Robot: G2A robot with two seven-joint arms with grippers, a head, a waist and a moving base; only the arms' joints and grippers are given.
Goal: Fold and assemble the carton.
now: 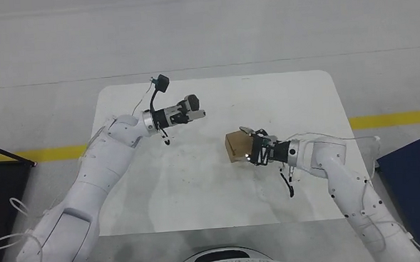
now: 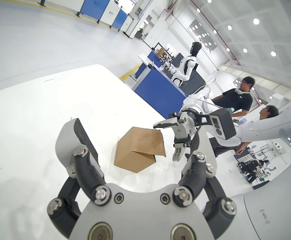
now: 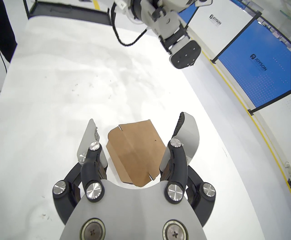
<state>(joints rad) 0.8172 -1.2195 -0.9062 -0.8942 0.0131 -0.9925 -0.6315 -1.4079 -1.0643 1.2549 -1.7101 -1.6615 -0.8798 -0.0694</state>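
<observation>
The white table (image 1: 199, 196) is recorded beneath the brown carton (image 1: 234, 147), which is stood on it partly folded, with one flap left loose. The right gripper (image 1: 254, 151) is held just beside the carton, fingers spread either side of it, nothing clamped. The left gripper (image 1: 197, 112) is held well apart from the carton, fingers spread and empty.

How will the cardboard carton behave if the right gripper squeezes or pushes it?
Probably light: the carton is thin, hollow cardboard, so a push likely slides it on the smooth table. Its top flap sits loose, so it should bend easily. Squeezed by the open right gripper, the walls may buckle.
</observation>
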